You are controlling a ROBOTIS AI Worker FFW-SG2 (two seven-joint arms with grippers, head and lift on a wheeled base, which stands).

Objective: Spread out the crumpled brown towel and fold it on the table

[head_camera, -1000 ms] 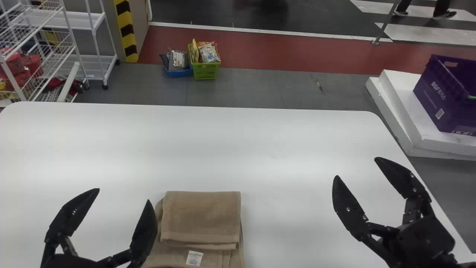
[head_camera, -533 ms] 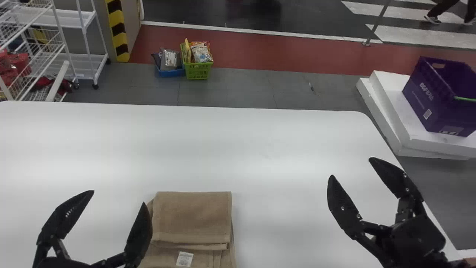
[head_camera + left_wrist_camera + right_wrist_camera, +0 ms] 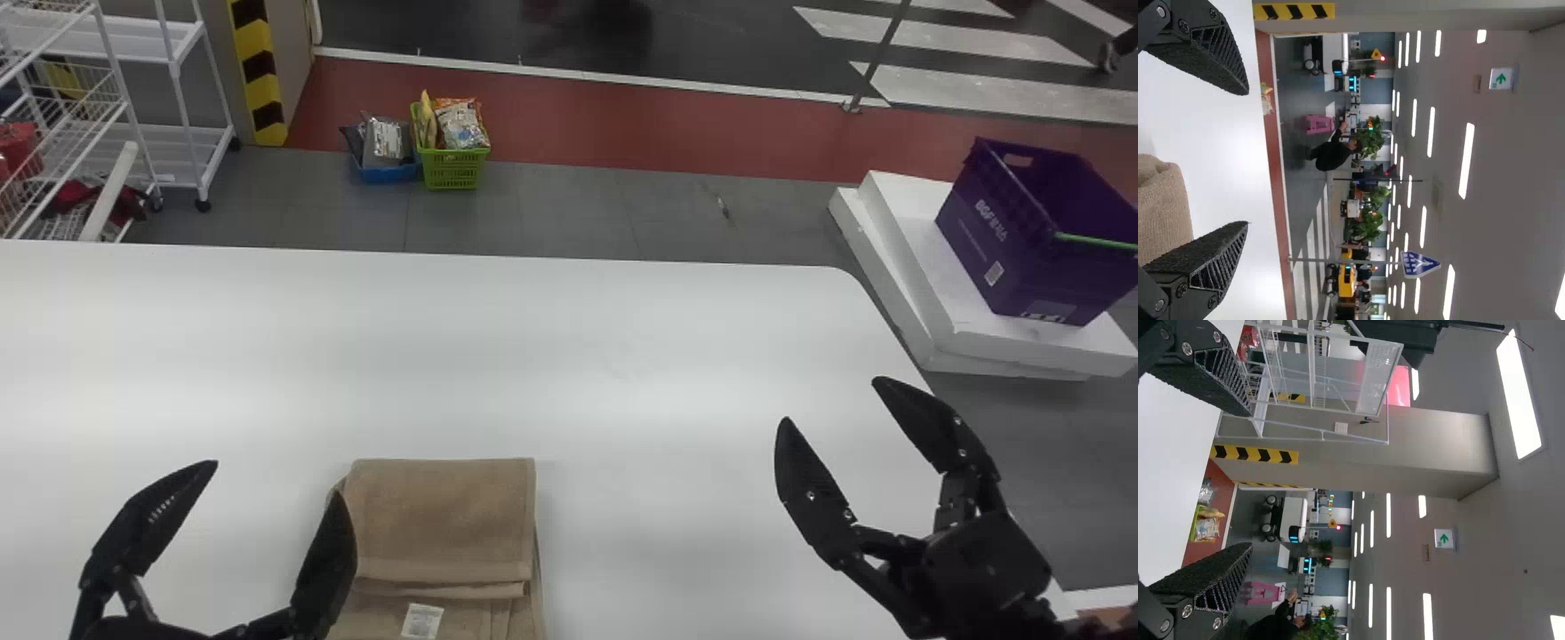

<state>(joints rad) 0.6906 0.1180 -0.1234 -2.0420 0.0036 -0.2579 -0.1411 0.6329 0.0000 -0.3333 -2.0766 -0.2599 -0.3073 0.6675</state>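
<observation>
Towel: folded into layers on the table, left of the right edge and well back from the far edge; its label faces up. Lower layers peep out past the top fold at its left and right sides.

Your left gripper is released, fingers spread, holding nothing. Its inner finger overlaps the towel's left edge in the head view; you cannot tell contact from that.

Your right gripper is likewise parted and unladen, near the table's right edge, short of the far right corner. A broad stretch of white top lies between it and the towel, and another from the towel to the far edge. Past the right edge: crate on white slabs.
</observation>
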